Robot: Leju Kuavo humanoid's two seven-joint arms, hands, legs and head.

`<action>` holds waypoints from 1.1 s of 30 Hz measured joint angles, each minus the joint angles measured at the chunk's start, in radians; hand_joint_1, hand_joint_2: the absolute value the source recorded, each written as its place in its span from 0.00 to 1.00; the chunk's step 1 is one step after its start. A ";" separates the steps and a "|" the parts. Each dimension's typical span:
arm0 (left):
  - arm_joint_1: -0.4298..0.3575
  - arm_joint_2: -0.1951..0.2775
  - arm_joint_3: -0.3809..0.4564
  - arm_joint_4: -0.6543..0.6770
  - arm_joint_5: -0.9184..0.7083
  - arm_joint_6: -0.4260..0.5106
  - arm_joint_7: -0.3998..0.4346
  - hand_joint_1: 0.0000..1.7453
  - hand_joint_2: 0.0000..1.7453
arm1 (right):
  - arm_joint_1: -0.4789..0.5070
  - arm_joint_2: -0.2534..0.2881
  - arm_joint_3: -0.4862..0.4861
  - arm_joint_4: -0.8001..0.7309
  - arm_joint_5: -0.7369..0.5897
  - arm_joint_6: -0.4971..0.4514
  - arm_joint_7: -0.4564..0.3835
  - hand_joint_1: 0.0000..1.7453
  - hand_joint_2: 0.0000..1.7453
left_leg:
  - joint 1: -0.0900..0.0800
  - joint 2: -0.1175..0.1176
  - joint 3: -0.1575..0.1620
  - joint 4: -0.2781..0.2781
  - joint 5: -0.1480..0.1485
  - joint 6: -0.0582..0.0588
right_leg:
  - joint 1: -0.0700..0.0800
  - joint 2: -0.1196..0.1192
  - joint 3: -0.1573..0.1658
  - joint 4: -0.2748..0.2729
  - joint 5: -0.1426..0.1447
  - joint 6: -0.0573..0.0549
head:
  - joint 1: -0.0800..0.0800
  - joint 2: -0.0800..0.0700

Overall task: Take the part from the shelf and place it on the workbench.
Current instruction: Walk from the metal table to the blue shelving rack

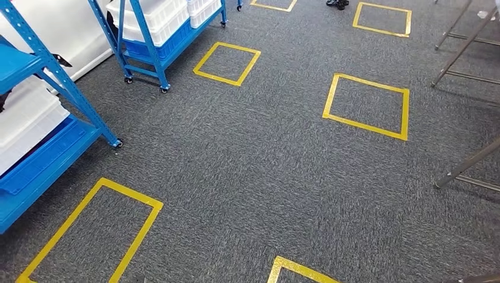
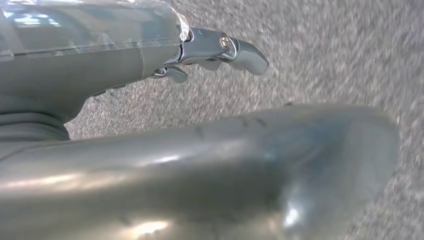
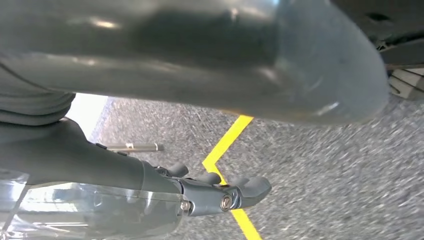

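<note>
Two blue wheeled shelves stand at the left in the head view: a near shelf (image 1: 41, 156) holding a white bin (image 1: 26, 118), and a far shelf (image 1: 150, 53) with more white bins (image 1: 154, 15). I cannot make out any single part on them. My left hand (image 2: 220, 50) hangs over grey carpet with its fingers stretched out and nothing in it. My right hand (image 3: 220, 192) also hangs over the carpet, above a yellow tape line (image 3: 227, 142), fingers out and empty.
Several yellow tape squares mark the grey carpet, one at the centre right (image 1: 367, 106) and one at the near left (image 1: 88, 233). Slanted metal legs (image 1: 466, 168) stand at the right edge, with more behind them (image 1: 463, 50). Dark shoes (image 1: 338, 3) show at the top.
</note>
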 joint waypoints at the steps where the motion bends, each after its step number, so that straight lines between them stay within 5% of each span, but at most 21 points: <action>1: 0.001 0.000 0.003 0.000 0.000 0.000 0.000 0.00 0.00 | 0.000 0.000 0.000 0.000 0.001 0.000 0.000 0.00 0.00 | 0.000 -0.008 0.001 0.001 -0.001 0.000 | 0.000 0.000 -0.011 0.017 0.006 0.000 | 0.000 0.000; 2: 0.002 0.001 0.005 0.000 0.000 0.001 0.000 0.00 0.00 | 0.001 0.000 0.000 0.000 0.002 0.000 0.000 0.00 0.00 | 0.000 -0.017 0.001 0.003 -0.001 -0.001 | -0.001 0.001 -0.005 -0.004 0.032 0.000 | 0.000 0.000; 4: 0.002 0.000 0.008 0.000 0.000 0.001 0.000 0.00 0.00 | 0.002 -0.001 0.000 0.000 0.003 0.000 -0.001 0.00 0.00 | 0.002 -0.036 0.002 0.008 -0.005 -0.006 | -0.003 0.018 0.049 -0.130 0.106 -0.003 | 0.000 0.000; 6: 0.002 0.000 0.010 0.000 0.000 0.003 0.001 0.00 0.00 | 0.002 -0.002 0.000 0.001 0.004 0.002 -0.003 0.00 0.00 | 0.000 -0.049 -0.004 0.019 -0.011 -0.017 | -0.004 0.042 0.089 -0.228 0.144 -0.007 | 0.000 0.000; 9: 0.006 0.001 0.012 0.000 0.000 0.007 0.003 0.00 0.00 | -0.001 -0.002 0.000 0.001 0.007 0.005 -0.003 0.00 0.00 | 0.001 -0.059 -0.012 0.022 -0.014 -0.034 | -0.001 0.039 0.094 -0.247 0.146 -0.021 | 0.000 0.000; 11: 0.008 0.001 0.016 0.000 0.000 0.012 0.005 0.00 0.00 | -0.001 -0.002 0.001 0.001 0.007 0.006 -0.003 0.00 0.00 | 0.003 -0.044 -0.022 0.049 -0.034 -0.045 | -0.002 0.026 0.098 -0.253 0.148 -0.034 | 0.000 0.000; 14: 0.008 0.002 0.025 0.000 0.000 0.018 0.005 0.00 0.00 | 0.003 -0.003 0.001 0.001 0.009 0.007 -0.002 0.00 0.00 | 0.008 -0.008 -0.101 0.221 -0.125 -0.057 | 0.001 0.002 0.101 -0.256 0.146 -0.046 | 0.000 0.000; 16: 0.010 0.002 0.030 0.000 0.000 0.020 0.005 0.00 0.00 | 0.004 -0.003 0.001 0.001 0.010 0.008 -0.002 0.00 0.00 | 0.010 -0.002 -0.145 0.309 -0.150 -0.062 | 0.004 -0.013 0.102 -0.256 0.144 -0.047 | 0.000 0.000; 18: 0.012 0.002 0.034 0.000 0.000 0.021 0.005 0.00 0.00 | 0.003 -0.003 0.001 0.001 0.012 0.009 0.000 0.00 0.00 | 0.010 0.003 -0.116 0.250 -0.102 -0.059 | 0.005 -0.025 0.106 -0.256 0.141 -0.046 | 0.000 0.000; 20: 0.011 0.004 0.040 0.000 0.000 0.021 0.006 0.00 0.00 | 0.002 -0.003 0.001 0.001 0.014 0.012 0.000 0.00 0.00 | 0.006 0.025 -0.044 0.106 -0.039 -0.049 | 0.007 -0.036 0.112 -0.255 0.137 -0.041 | 0.000 0.000; 22: 0.010 0.006 0.050 0.000 0.000 0.020 0.006 0.00 0.00 | 0.002 -0.003 0.001 0.001 0.017 0.015 0.001 0.00 0.00 | -0.002 0.039 -0.008 0.028 -0.017 -0.037 | 0.008 -0.045 0.115 -0.255 0.134 -0.032 | 0.000 0.000; 26: 0.015 0.006 0.071 0.000 0.000 0.011 0.007 0.00 0.00 | -0.003 -0.002 0.003 0.000 0.019 0.018 0.002 0.00 0.00 | -0.003 0.020 0.001 0.005 -0.008 -0.015 | 0.004 -0.042 0.117 -0.243 0.120 -0.011 | 0.000 0.000; 30: 0.014 0.006 0.107 0.000 0.000 -0.007 0.010 0.00 0.00 | 0.001 -0.001 0.003 0.001 0.020 0.020 0.007 0.00 0.00 | 0.001 0.002 0.006 -0.004 0.001 -0.002 | 0.000 -0.002 0.011 -0.026 0.009 -0.002 | 0.000 0.000; 31: 0.014 0.006 0.115 0.000 0.000 -0.009 0.010 0.00 0.00 | 0.002 -0.001 0.003 0.001 0.019 0.020 0.007 0.00 0.00 | 0.001 -0.005 0.006 -0.004 0.000 -0.002 | -0.001 -0.001 -0.011 0.014 0.002 0.000 | 0.000 0.000; 33: 0.015 0.007 0.133 0.000 0.000 -0.014 0.011 0.00 0.00 | 0.004 -0.001 0.003 0.001 0.019 0.020 0.009 0.00 0.00 | 0.002 -0.021 0.008 -0.001 -0.002 -0.005 | -0.003 0.000 -0.003 -0.017 0.048 0.003 | 0.000 0.000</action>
